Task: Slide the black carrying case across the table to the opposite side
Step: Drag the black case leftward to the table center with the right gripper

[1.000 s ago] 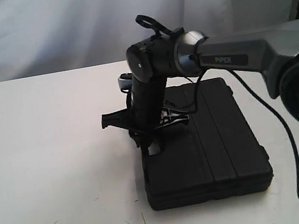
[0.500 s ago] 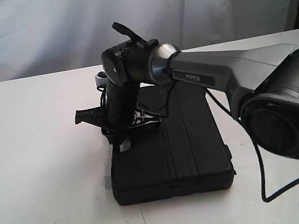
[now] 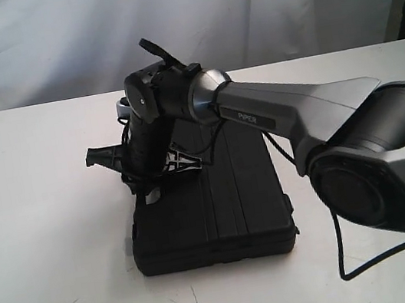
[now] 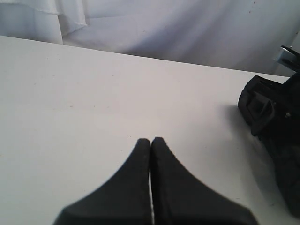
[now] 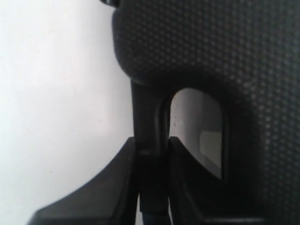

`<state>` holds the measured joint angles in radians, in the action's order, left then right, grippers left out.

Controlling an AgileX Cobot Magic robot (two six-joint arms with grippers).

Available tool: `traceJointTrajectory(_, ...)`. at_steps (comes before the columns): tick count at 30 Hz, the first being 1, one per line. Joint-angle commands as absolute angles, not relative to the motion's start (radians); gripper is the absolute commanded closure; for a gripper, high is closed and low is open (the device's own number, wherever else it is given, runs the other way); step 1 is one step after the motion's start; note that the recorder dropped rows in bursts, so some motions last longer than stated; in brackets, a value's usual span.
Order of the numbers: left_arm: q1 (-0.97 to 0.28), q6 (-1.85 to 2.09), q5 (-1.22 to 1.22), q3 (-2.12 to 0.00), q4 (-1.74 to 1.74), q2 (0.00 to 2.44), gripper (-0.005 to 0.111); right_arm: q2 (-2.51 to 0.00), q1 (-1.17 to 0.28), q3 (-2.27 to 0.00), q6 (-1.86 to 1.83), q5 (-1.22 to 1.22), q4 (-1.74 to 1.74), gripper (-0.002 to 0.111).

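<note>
The black carrying case [image 3: 229, 217] lies flat on the white table [image 3: 44, 225], near the middle. My right gripper [image 3: 151, 195] points down at the case's left edge, and its arm reaches in from the right. In the right wrist view the right gripper [image 5: 151, 140] is shut on the case's handle bar [image 5: 149, 117], one finger on each side. My left gripper [image 4: 151, 139] is shut and empty, well above bare table [image 4: 93, 93]. The left arm does not show in the exterior view.
A black cable [image 3: 344, 252] hangs from the right arm and loops onto the table near the front right. White cloth [image 3: 51, 37] hangs behind the far edge. The right arm's black wrist [image 4: 265, 105] shows at the edge of the left wrist view.
The right gripper has pulled the case steadily to the left across the table, and the arm has stretched out further. The left gripper's earlier state is not shown.
</note>
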<state>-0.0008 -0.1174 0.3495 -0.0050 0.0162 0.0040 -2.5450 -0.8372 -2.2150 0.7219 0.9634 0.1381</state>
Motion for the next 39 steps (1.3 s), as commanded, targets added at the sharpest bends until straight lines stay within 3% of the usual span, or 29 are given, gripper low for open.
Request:
traceJointTrajectory(1,-0.005,-0.119,0.339,0.000,0.020,0.000,0.107,-2.542,-0.843,-2.232,0.736,0.887,0.171,0.108)
traceJointTrajectory(19,-0.005,-0.119,0.339,0.000,0.020,0.000,0.107,-2.544,-0.843,-2.232,0.737,0.898,0.162,0.108)
traceJointTrajectory(22,-0.005,-0.119,0.339,0.000,0.020,0.000,0.107,-2.544,-0.843,-2.232,0.737,0.936,0.127,0.101)
traceJointTrajectory(31,-0.005,-0.119,0.339,0.000,0.020,0.000,0.107,-2.522,-0.837,-2.232,0.718,0.948,0.124,0.066)
traceJointTrajectory(39,-0.005,-0.119,0.339,0.000,0.020,0.000,0.107,-2.471,-0.797,-2.232,0.668,1.015,0.120,0.063)
